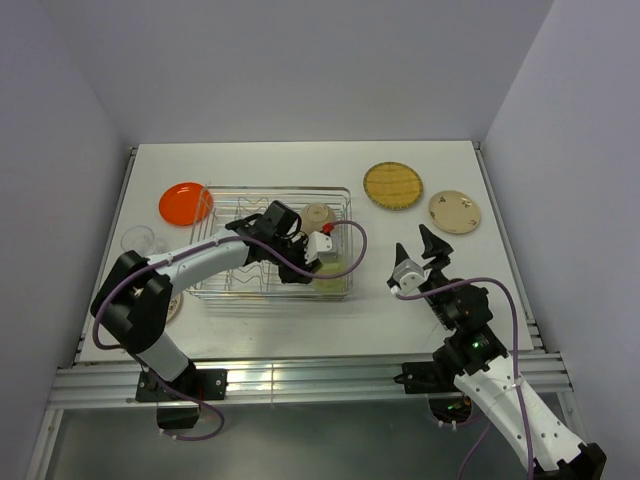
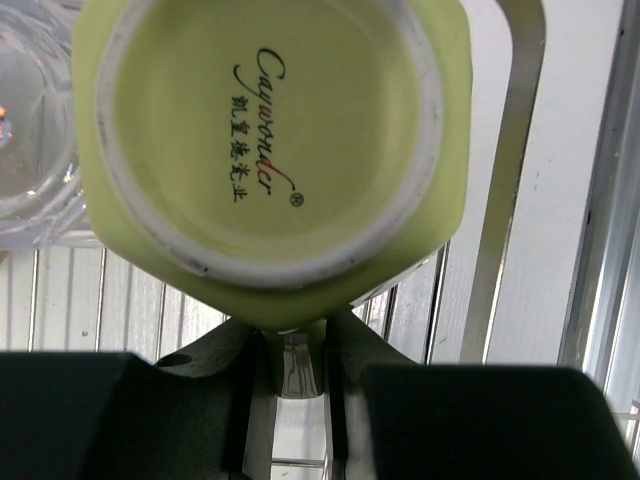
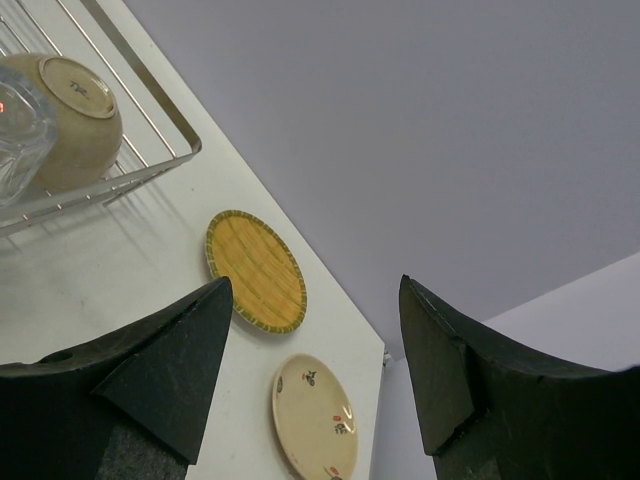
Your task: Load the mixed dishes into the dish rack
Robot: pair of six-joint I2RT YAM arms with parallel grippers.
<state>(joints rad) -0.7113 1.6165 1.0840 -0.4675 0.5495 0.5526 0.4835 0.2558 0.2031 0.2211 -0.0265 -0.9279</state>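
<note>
The dish rack is a silver wire basket left of the middle. An upturned pale green mug sits in its right front corner. My left gripper is shut on the mug's handle, low inside the rack. An upturned beige bowl and a clear cup stand in the rack beside the mug. My right gripper is open and empty, right of the rack. It faces the yellow woven plate and a cream plate. The orange plate lies at the rack's back left corner.
A clear glass piece sits left of the rack. A small plate is partly hidden under my left arm. The yellow plate and cream plate lie at the back right. Walls close the table's sides and back.
</note>
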